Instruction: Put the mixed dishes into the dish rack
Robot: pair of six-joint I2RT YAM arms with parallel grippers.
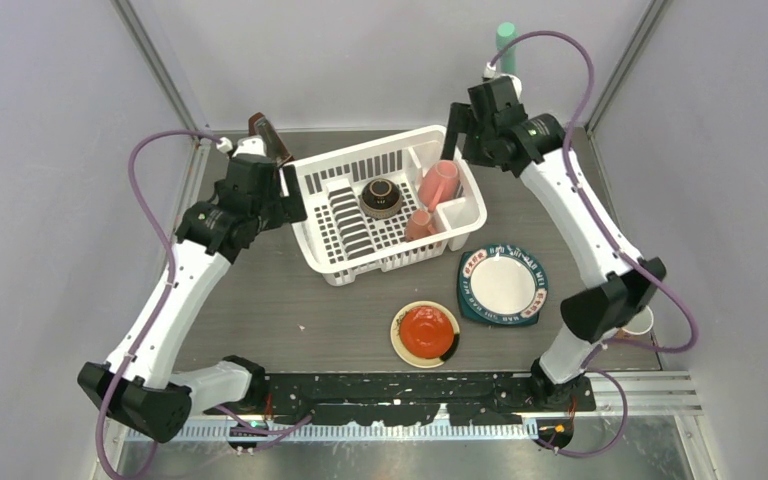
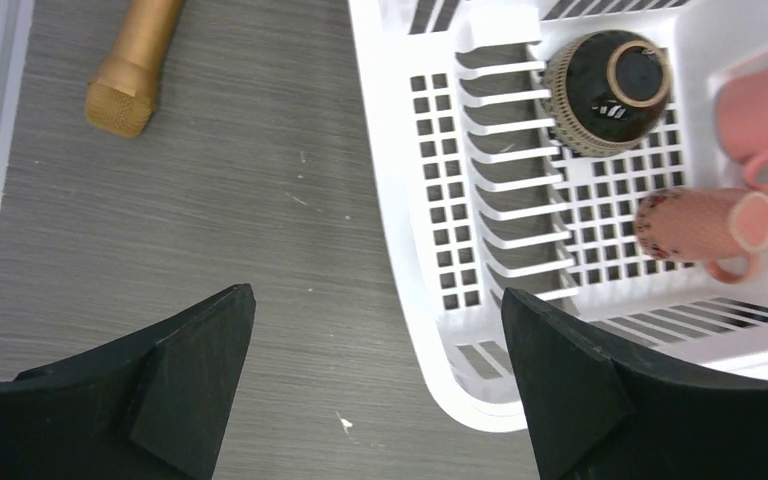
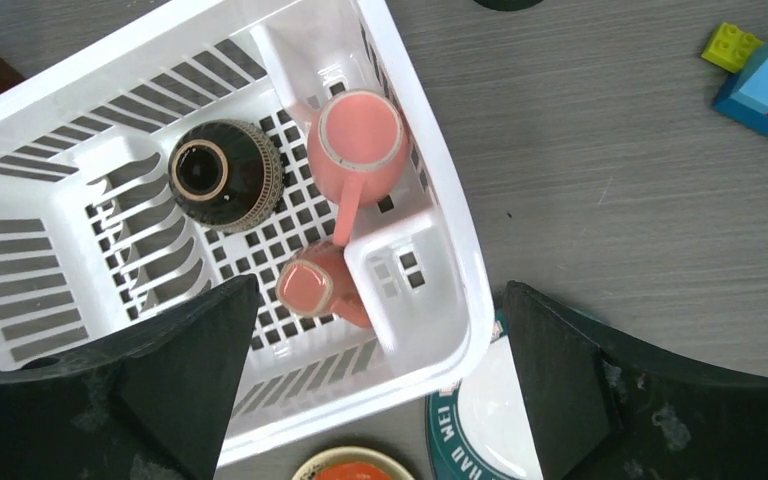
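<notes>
Left wrist view: the left claw [image 2: 375, 300] is spread wide and holds nothing. One finger hangs over the bare grey table [image 2: 210, 200] and the other over the near corner of the white dish rack [image 2: 400, 250]; whether that finger touches the rim cannot be told. A golden stick [image 2: 135, 70] lies on the table well to the side of the rack.

Inside the rack, a small brown bowl [image 2: 605, 90] sits upside down on the grid floor just beside the plate slots. Two pink mugs are in there too: one [image 3: 360, 135] near the far wall and one [image 3: 310, 285] upside down against the small corner compartment.

The right claw [image 3: 380, 290] is also spread wide and empty, above the rack's right side. The teal-rimmed plate [image 1: 503, 285] and the cream plate with a red centre [image 1: 426, 333] lie on the table, outside the rack on its near side. Coloured toy blocks [image 3: 765, 75] lie apart on the table.
</notes>
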